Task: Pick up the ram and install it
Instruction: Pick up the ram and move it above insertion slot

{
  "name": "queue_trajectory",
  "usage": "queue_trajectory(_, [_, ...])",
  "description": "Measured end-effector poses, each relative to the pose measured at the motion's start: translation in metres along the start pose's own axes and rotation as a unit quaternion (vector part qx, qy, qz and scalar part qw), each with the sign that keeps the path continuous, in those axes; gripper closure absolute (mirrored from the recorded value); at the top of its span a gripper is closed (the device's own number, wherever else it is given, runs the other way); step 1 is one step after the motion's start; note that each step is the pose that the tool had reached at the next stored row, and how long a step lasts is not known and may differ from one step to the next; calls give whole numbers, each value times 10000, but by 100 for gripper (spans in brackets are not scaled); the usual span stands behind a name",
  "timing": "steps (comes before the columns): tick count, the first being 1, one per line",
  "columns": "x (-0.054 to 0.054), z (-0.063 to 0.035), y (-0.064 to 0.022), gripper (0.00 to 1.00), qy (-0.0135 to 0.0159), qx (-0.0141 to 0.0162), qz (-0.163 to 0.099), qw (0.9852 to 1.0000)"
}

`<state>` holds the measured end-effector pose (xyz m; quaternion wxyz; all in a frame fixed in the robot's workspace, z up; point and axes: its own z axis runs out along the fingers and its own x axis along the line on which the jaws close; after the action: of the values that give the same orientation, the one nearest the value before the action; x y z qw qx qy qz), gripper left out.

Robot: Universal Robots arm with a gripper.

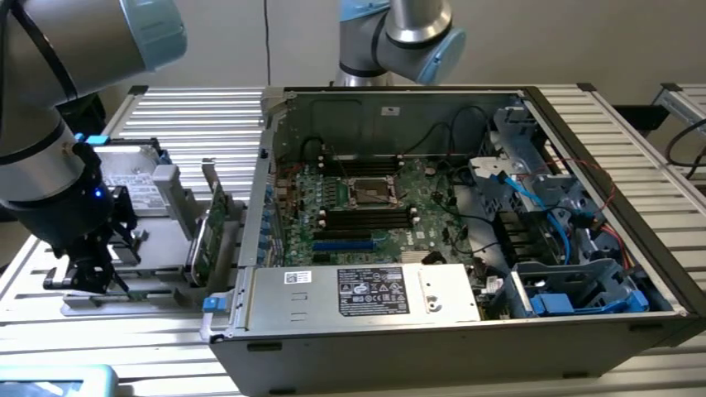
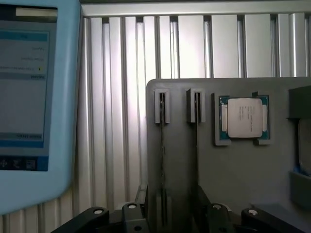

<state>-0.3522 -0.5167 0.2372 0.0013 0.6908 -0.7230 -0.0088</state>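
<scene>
1. A slatted aluminium table [image 1: 188, 116] is seen as the working surface. A grey parts fixture [image 2: 233, 174] has been laid on it, so that each component is presented at a fixed spot.
2. The gripper [image 1: 94, 277] is held low over the fixture. Its jaws are seen apart in the wrist view, with nothing clamped between them.
3. The ram [image 2: 162, 160] is judged to be the thin dark edge standing upright in a narrow holder, directly beneath the gap of the jaws. It is kept on edge, presumably so that its flat faces can be pinched from above. It has not yet been lifted.
4. A second, similar holder [image 2: 196, 104] is set just beside it, under one jaw; what it carries cannot be told.
5. A processor [image 2: 243, 118] is seated in its own recess, a little beyond the jaws.
6. A blue-framed screen [image 2: 29, 97] is seen off to one side of the jaws.
7. Well away from the jaws, the open computer case [image 1: 441, 347] is laid on its side, leaving the memory slots [image 1: 368, 219] exposed from above.
</scene>
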Motion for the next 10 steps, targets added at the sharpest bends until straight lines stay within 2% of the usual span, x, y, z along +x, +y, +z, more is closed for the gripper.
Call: queue_trajectory(10, [27,182,-3,52,-3,0,0,10000])
